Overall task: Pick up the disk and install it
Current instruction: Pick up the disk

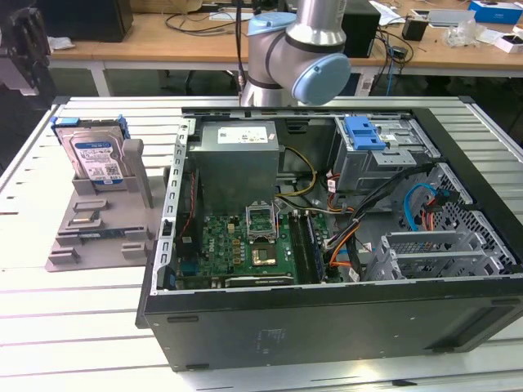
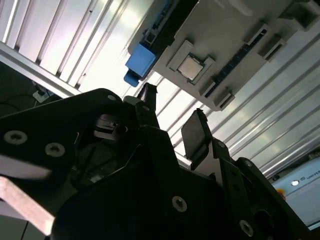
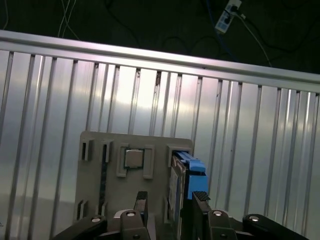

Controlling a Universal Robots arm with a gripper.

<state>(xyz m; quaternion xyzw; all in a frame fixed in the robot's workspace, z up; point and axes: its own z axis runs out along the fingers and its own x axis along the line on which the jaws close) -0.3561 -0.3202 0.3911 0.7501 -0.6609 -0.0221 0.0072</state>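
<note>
1. The gripper (image 3: 171,196) hangs above the grey stand (image 3: 130,150) in the first wrist view, its two dark fingers (image 3: 141,200) parted to a moderate gap and gripping nothing
2. The disk (image 1: 96,159) stands upright on its edge in a slot at the rear of the grey stand, its white-and-blue label facing the exterior camera and blue rails (image 1: 122,135) running along its sides
3. In the first wrist view, the disk's upper edge and one blue rail line up with the gap between the fingertips, closer to one finger than the other; the fingers appear clear of both disk and stand
4. The second wrist view shows the fingers (image 2: 195,135) apart, with the end of the blue rail (image 2: 140,60) poking out past the stand's edge beyond them
5. A small square silver chip (image 3: 134,158) sits in a recess of the stand, just beside the disk's slot
6. An open computer case (image 1: 327,327) lies just beside the stand on the exterior view's right, its circuit board (image 1: 245,241) exposed
7. A grey metal cage (image 1: 384,159) with a blue latch (image 1: 365,132) sits inside the case, at the end far from the stand
8. The robot arm (image 1: 302,45) rises behind the case, and a slatted aluminium table (image 1: 73,327) bears both stand and case
</note>
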